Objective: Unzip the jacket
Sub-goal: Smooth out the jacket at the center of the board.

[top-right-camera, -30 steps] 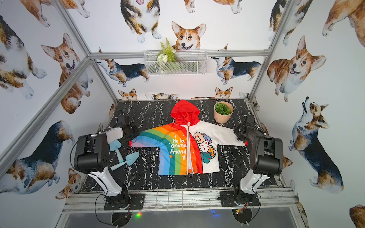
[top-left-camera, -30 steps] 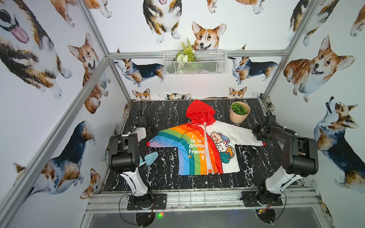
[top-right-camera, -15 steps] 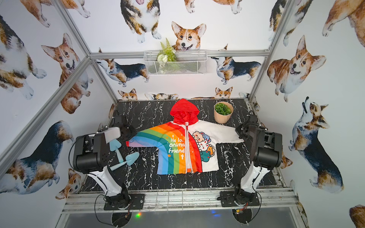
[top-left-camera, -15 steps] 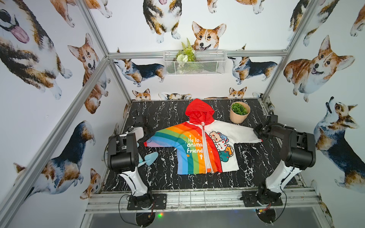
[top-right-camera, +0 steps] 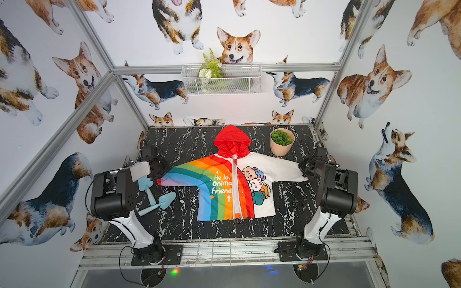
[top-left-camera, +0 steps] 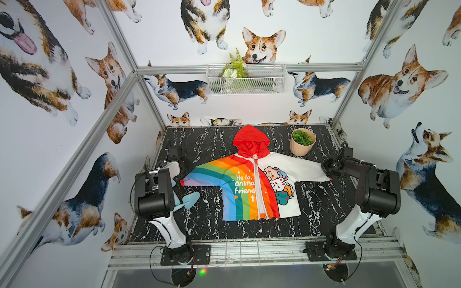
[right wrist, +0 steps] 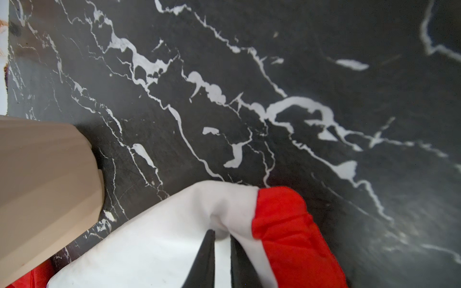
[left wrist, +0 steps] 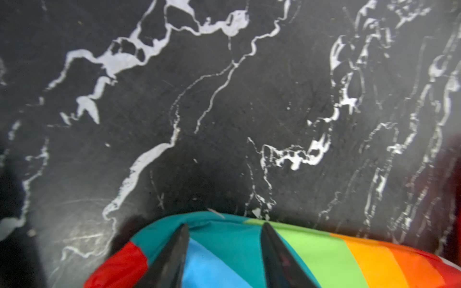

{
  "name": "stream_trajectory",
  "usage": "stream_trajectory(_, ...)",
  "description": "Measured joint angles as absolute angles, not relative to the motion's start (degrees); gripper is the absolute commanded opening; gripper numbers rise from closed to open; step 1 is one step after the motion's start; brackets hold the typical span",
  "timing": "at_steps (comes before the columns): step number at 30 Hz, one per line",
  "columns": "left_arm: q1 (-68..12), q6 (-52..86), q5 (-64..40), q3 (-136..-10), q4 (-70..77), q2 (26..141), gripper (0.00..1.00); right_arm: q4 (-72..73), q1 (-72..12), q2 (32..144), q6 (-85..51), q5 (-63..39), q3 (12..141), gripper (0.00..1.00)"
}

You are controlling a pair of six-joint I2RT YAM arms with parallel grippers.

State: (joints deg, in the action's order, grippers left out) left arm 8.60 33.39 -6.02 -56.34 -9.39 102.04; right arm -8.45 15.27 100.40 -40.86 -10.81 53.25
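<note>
counter [top-left-camera: 199, 229]: black, white-veined. jacket [top-left-camera: 239, 189] flat at centre, sleeves spread. beige pot [top-left-camera: 300, 149] with greenery just beside white sleeve. blue trowel [top-right-camera: 166, 199], blue scoop [top-right-camera: 146, 183] near rainbow sleeve.

You are seeing the small jacket [top-left-camera: 245, 197] lying flat and front up on the black marble table [top-left-camera: 199, 224], its red hood [top-left-camera: 250, 139] pointing toward the far edge, both sleeves stretching sideways, rainbow and white cartoon halves parted along the white zip [top-left-camera: 257, 184]

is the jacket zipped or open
Open: the jacket halves are parted below the collar, with the zip pull down at the hem, in both top views.
</note>
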Motion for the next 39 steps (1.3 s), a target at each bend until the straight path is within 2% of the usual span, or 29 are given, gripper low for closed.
stream_trajectory(3, 8.7, 33.4, -7.7, -54.0, -10.5, 97.3, 0.98, -10.3, 15.2, 95.5, -40.6, -10.4, 50.6, 0.27)
stream_trajectory(7, 8.9, 32.9, -8.4, -52.6, -9.3, 89.2, 1.0, -11.2, 13.5, 87.4, -39.0, -7.2, 50.0, 0.39)
stream_trajectory(10, 8.5, 32.6, -7.8, -50.3, -8.1, 83.0, 1.0, -11.8, 10.8, 80.9, -38.5, -3.0, 48.7, 0.39)
stream_trajectory(15, 0.4, 29.8, -8.1, -49.9, -6.6, 79.0, 0.86, -12.0, 1.1, 73.9, -35.5, -1.1, 47.2, 0.29)
stream_trajectory(17, -7.3, 28.6, -6.5, -51.4, -6.0, 80.5, 0.81, -11.4, -4.7, 74.3, -33.2, -2.2, 47.3, 0.27)
stream_trajectory(20, -19.3, 26.2, -8.0, -55.9, -4.4, 86.0, 0.69, -10.6, -11.3, 77.8, -30.5, -5.0, 48.4, 0.24)
stream_trajectory(25, -27.3, 25.0, -7.6, -63.1, -2.2, 98.5, 0.56, -11.0, -19.5, 86.5, -25.1, -7.3, 52.8, 0.24)
stream_trajectory(33, -29.1, 25.7, -7.9, -67.7, -2.1, 108.5, 0.36, -15.4, -24.4, 102.3, -19.8, -5.8, 64.8, 0.21)
stream_trajectory(39, -27.9, 26.9, -5.7, -70.3, -3.5, 113.2, 0.32, -18.6, -24.4, 110.9, -19.7, -4.7, 72.0, 0.2)
